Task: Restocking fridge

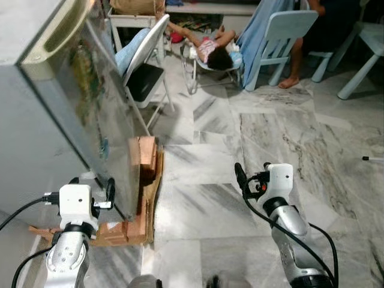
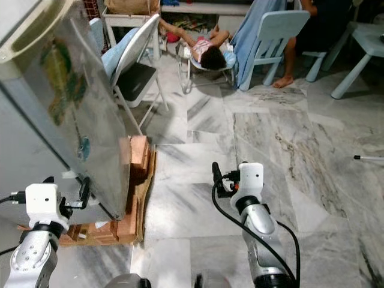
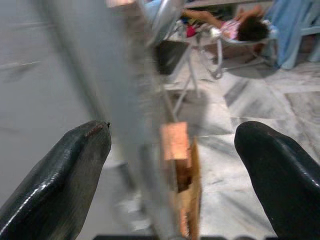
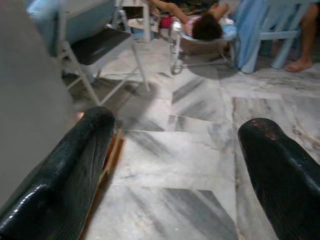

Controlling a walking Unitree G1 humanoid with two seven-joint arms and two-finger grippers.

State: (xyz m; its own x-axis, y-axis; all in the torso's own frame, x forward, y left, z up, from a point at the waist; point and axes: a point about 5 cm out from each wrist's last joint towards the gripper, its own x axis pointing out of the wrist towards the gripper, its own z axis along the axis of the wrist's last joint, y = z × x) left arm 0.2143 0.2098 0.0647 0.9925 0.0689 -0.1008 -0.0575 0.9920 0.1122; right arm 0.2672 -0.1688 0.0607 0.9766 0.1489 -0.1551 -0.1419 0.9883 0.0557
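Grey-veined marble floor (image 1: pixel 252 150) runs across the whole room, from the bottom of the frame up to a clutter of furniture along the top edge. At the left of the frame stands the fridge (image 1: pixel 36 120), grey, its door (image 1: pixel 102 114) shut and facing the middle, stickers on its face. Its base sits on wooden blocks and flattened cardboard (image 1: pixel 141 198) at lower left. Nothing to be stocked can be seen in either gripper or on the floor nearby.

At the bottom left, the left gripper (image 1: pixel 108 191) sits right at the lower edge of the door; in its wrist view the two black fingers (image 3: pixel 55 185) stand wide apart with the door's edge passing between them, not yet pinched as far as I can tell. At lower centre the right gripper (image 1: pixel 241 178) hangs over bare floor, its fingers (image 4: pixel 60 175) likewise spread wide and holding nothing.

Across the top there is a folding chair (image 1: pixel 147 66) just beyond the door, a person lying in a low bouncer seat (image 1: pixel 213 51), a pale blue chair (image 1: pixel 282 36) draped with cloth, and a seated person's bare leg (image 1: pixel 295 63) at upper right.

My worry is the door. If it swings open it could hit the folding chair. The fridge also looks perched on those blocks, so a hard tug might rock it.
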